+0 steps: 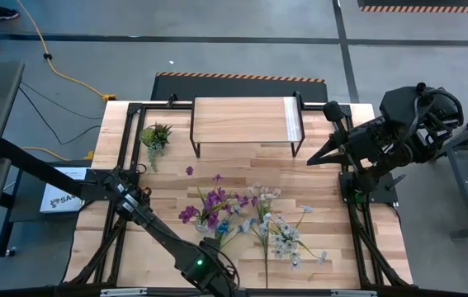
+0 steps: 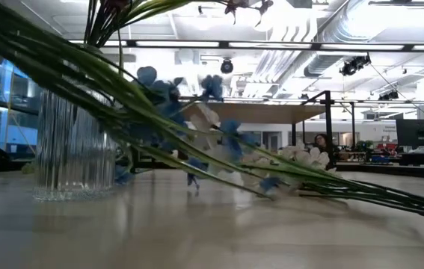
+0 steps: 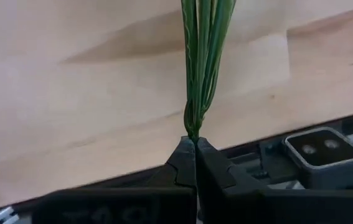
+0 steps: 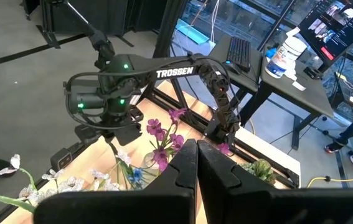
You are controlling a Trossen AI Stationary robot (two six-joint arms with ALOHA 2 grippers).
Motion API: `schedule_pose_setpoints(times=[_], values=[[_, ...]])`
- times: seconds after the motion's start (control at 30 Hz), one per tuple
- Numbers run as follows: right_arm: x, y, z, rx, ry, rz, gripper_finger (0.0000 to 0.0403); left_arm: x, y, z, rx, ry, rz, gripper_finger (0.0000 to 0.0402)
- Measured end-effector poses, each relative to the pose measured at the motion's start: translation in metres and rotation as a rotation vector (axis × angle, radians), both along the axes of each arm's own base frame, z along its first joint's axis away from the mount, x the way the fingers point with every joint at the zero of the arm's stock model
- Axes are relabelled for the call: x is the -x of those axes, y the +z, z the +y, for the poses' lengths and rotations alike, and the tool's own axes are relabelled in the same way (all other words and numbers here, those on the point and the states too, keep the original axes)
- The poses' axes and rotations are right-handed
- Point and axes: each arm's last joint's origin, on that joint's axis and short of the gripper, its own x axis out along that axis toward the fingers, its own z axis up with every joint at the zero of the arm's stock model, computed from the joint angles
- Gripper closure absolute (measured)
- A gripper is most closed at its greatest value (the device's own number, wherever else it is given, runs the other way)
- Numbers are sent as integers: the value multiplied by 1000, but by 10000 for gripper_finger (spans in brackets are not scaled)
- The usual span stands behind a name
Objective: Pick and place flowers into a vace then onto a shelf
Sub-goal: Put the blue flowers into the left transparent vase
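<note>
Gripping: left gripper (image 3: 195, 142) clenched on the cut ends of a bunch of thin green stems (image 3: 202, 59), low at the table's near edge; pinching the tips leaves the blossoms free to be steered.
Flowers: purple spray (image 1: 210, 204) stands in the vase; white flowers (image 1: 284, 238) lie fanned on the tabletop beside it; blue flowers are held up in the left gripper.
Vase: clear ribbed glass vase (image 2: 73, 146), upright, mid-table.
Shelf: light plank shelf (image 1: 246, 120) on thin black legs, bare, at the far edge; probably the last stop.
Waiting: right gripper (image 4: 196, 151) closed on nothing, raised beside the shelf.
Textures: stems slick and wiry; blossoms look like soft fabric.
</note>
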Motion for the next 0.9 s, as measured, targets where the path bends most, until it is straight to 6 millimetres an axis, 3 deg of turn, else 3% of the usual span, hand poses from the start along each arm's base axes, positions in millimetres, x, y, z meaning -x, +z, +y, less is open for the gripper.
schedule_pose_setpoints(times=[0.53,0.9], values=[[0,0,0,1,0,0,403,8,0,-8,153,-35,144,379],[0,0,0,3,0,-1,402,2,1,-6,70,-16,23,379]])
